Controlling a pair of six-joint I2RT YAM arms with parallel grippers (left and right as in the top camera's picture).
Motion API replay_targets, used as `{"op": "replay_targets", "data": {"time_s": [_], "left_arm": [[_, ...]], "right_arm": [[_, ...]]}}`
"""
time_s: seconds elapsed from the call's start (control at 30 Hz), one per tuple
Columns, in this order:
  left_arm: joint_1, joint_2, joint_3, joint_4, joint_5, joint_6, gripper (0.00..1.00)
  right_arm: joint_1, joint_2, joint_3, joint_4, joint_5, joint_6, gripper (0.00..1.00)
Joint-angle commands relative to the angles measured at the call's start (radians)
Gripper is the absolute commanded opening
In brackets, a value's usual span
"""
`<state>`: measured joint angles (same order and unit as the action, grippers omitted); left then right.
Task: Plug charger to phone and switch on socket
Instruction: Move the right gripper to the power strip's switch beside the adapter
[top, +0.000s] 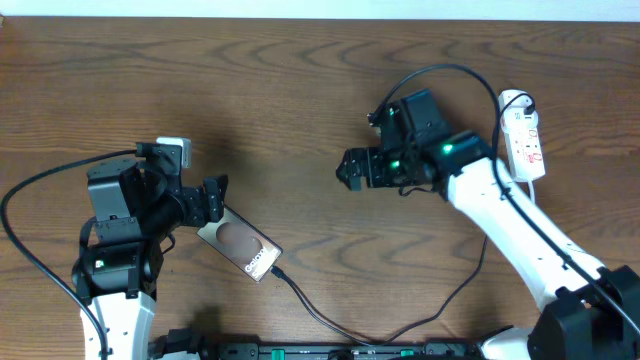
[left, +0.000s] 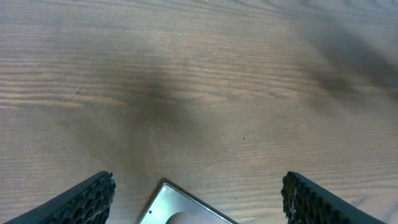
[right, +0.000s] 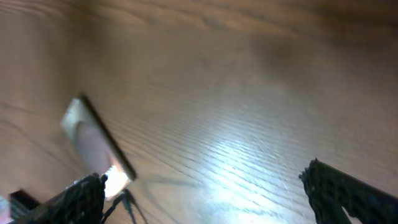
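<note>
A brown wood-grain table (top: 300, 90) is being shown under overhead light; soft shadows are being cast on it, and glare is being reflected.

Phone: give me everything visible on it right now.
The phone is a flat, glossy light grey slab lying diagonally on the wooden table, with white lettering at its lower-right end. The thin black cable meets that end and looks plugged in. The other end lies by the open left end effector, the fingers well above it, apparently untouched.
</note>
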<state>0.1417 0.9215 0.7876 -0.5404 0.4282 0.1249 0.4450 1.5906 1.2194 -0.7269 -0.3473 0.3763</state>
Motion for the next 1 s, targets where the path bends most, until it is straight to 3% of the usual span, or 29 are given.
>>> {"op": "replay_targets", "data": {"time_s": [0.0, 0.1, 0.23, 0.4, 0.5, 0.63, 0.97], "left_arm": [[-0.004, 0.013, 0.015, 0.003, 0.016, 0.024, 0.86], [-0.004, 0.027, 0.015, 0.003, 0.016, 0.024, 0.86], [-0.004, 0.046, 0.015, 0.003, 0.016, 0.024, 0.86], [-0.004, 0.059, 0.015, 0.002, 0.016, 0.024, 0.86], [-0.004, 0.065, 0.015, 0.003, 0.016, 0.024, 0.86], [-0.004, 0.071, 0.015, 0.003, 0.016, 0.024, 0.86], [-0.004, 0.073, 0.015, 0.003, 0.016, 0.024, 0.86]], "right_arm": [[-0.1, -0.014, 0.227, -0.185, -0.055, -0.118, 0.99], [-0.258, -0.014, 0.457, -0.446, -0.056, -0.193, 0.99], [-0.534, -0.013, 0.658, -0.628, -0.06, -0.3, 0.99], [-0.847, 0.009, 0.693, -0.644, -0.167, -0.471, 0.99], [-0.956, 0.054, 0.693, -0.652, -0.191, -0.552, 0.99], [-1.027, 0.148, 0.69, -0.666, -0.186, -0.687, 0.99], [-1.007, 0.429, 0.69, -0.608, -0.183, -0.76, 0.99]]}}
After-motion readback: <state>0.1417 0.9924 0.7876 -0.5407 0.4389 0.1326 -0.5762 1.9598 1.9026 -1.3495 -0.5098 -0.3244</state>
